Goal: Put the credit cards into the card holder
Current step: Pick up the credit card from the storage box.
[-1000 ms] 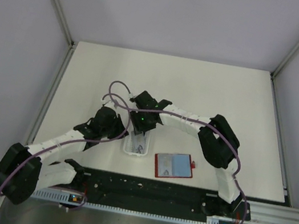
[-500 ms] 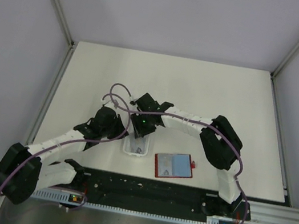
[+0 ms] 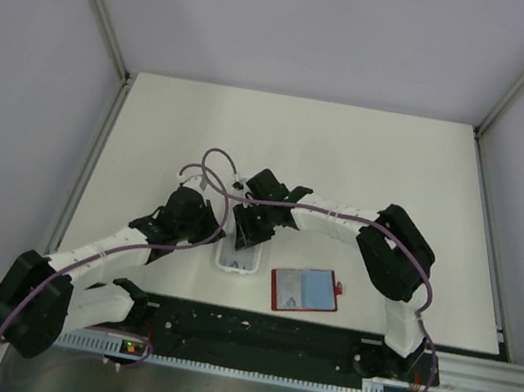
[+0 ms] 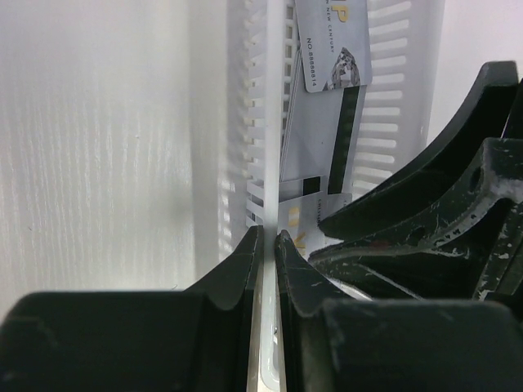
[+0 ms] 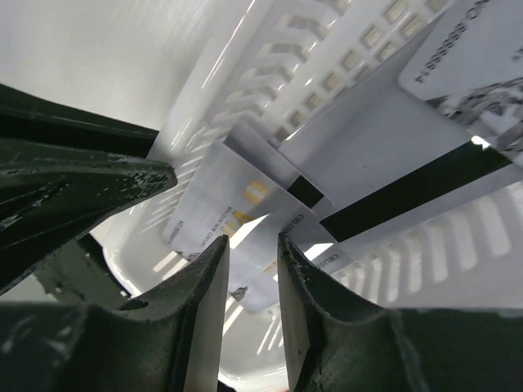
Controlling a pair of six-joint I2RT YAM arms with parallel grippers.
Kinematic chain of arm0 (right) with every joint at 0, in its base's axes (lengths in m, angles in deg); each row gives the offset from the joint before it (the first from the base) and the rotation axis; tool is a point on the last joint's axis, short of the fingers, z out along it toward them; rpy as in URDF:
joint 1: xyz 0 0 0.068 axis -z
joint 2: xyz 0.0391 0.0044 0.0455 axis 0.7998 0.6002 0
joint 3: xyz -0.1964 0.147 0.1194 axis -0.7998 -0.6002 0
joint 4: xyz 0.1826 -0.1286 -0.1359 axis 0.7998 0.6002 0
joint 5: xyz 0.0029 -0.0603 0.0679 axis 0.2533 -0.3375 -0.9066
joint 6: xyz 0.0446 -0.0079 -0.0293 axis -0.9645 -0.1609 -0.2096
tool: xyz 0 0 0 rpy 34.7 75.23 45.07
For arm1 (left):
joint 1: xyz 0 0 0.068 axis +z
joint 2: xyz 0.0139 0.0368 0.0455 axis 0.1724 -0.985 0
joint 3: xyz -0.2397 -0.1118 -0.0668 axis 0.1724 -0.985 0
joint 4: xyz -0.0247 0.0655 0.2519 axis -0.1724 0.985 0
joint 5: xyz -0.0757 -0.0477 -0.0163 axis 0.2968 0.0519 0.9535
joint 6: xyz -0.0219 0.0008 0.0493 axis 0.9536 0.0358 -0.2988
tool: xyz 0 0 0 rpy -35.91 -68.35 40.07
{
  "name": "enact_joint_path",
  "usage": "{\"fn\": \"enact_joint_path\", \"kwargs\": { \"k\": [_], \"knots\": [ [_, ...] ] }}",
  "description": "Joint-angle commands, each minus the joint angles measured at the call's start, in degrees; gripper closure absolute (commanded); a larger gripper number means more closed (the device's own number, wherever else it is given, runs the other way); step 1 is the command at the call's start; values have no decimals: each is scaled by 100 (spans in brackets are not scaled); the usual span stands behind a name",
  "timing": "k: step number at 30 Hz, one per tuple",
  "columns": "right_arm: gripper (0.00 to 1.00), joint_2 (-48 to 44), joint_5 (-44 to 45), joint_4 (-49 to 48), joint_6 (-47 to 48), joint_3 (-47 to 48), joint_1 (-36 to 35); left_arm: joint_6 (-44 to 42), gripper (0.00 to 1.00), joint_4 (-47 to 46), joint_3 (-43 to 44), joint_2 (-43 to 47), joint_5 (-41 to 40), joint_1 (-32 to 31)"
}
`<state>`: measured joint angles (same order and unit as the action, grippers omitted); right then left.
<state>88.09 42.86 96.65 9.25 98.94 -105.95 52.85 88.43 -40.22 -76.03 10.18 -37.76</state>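
we are holding the right gripper (image 5: 252,253) with jaws narrowly apart, gripping nothing yet; the credit cards (image 5: 237,204) are leaning in the white tray (image 4: 245,122) just ahead, one edge lining up with the gap; the left gripper (image 4: 268,237) is pinching the tray's wall; the card holder (image 3: 304,290) is lying beside the tray.

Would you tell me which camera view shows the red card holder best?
The top external view: the card holder lies whole and open on the table, right of the white tray. Neither wrist view shows it.
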Motion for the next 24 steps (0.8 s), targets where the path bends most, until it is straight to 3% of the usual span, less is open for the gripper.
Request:
{"fn": "enact_joint_path", "kwargs": {
  "k": [1,9,13,24],
  "knots": [
    [69,-326,-697,-483,-376,-404,98,19,100,-51,38,37,-118,24],
    [70,-696,-1251,-1547,-895,-1072,335,19,100,-69,56,2,-101,24],
    [70,-819,-1130,-1645,-931,-1135,353,19,100,-69,65,-7,-83,32],
    [75,-697,794,305,-492,86,143,19,100,-51,73,10,-109,32]
  ]
}}
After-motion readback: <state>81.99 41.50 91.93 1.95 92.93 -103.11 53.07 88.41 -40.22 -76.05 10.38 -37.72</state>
